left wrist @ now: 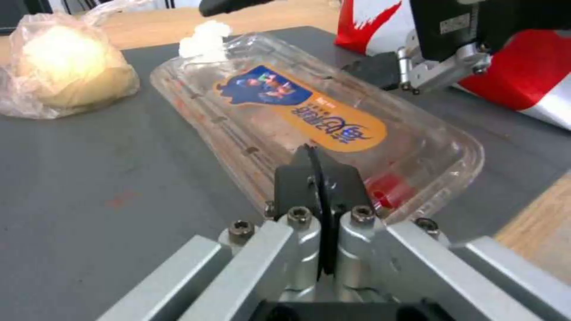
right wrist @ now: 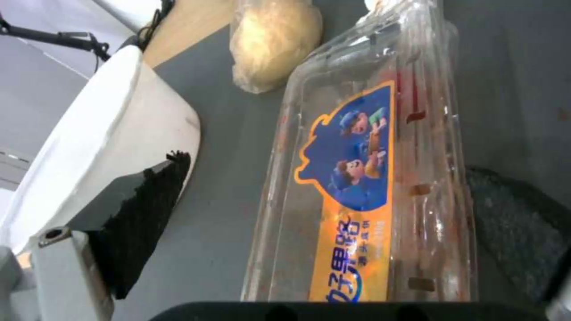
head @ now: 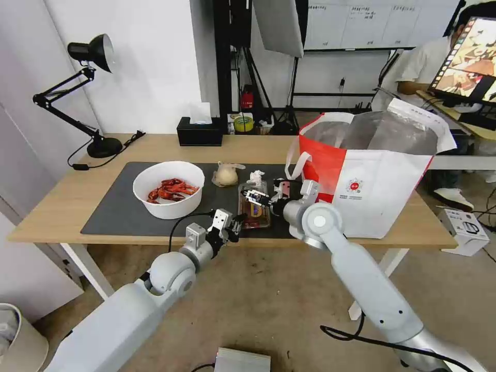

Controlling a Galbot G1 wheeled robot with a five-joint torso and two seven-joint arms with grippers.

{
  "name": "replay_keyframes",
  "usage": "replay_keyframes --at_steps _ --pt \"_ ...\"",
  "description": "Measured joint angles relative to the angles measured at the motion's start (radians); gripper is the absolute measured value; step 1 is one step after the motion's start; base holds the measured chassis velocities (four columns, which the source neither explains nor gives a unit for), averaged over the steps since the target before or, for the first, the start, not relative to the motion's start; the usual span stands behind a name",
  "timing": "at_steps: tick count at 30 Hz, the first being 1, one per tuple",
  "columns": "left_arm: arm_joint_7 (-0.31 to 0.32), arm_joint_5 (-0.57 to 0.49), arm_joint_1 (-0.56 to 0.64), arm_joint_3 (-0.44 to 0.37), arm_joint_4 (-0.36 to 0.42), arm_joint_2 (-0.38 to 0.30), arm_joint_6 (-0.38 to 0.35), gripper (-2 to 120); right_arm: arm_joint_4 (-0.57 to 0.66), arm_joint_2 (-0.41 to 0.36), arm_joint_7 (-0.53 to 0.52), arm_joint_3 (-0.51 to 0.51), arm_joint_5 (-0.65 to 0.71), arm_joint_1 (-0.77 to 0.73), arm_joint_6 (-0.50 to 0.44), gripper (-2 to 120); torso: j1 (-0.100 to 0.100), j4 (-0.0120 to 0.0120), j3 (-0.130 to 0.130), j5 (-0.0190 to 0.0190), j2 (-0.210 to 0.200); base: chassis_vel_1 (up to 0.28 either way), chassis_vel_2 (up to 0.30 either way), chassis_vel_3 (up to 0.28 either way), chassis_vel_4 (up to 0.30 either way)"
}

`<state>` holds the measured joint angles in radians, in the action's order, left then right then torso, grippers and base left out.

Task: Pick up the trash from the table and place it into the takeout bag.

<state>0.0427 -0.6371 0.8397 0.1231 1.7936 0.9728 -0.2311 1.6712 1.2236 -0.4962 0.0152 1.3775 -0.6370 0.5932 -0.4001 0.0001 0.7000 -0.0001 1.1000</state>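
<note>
Label in sight on the clear hinged plastic tray [right wrist: 363,178]: an orange sticker with a blue cartoon patch of figures and blue Chinese characters running along the orange band, too soft to read off character by character. Over on the takeout bag [head: 382,191], a small round red logo sits on the white face with a line of tiny print beneath it, too small to make out. No numbers legible anywhere.
</note>
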Motion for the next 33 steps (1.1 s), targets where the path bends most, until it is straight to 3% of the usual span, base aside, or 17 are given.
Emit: replay_keyframes --at_steps 29,33 --pt "0.001 0.001 0.022 -0.017 0.013 -0.004 0.002 0 -0.018 0.012 -0.034 -0.007 0.029 0.008 0.038 100 0.0 -0.0001 0.0 0.0 0.0 0.0 0.0 0.0 0.0" --pt "0.001 0.001 0.022 -0.02 0.013 -0.007 0.002 0 -0.023 0.016 -0.056 -0.009 0.033 0.01 0.048 91 0.0 -0.0001 0.0 0.0001 0.0 0.0 0.0 0.0 0.0"
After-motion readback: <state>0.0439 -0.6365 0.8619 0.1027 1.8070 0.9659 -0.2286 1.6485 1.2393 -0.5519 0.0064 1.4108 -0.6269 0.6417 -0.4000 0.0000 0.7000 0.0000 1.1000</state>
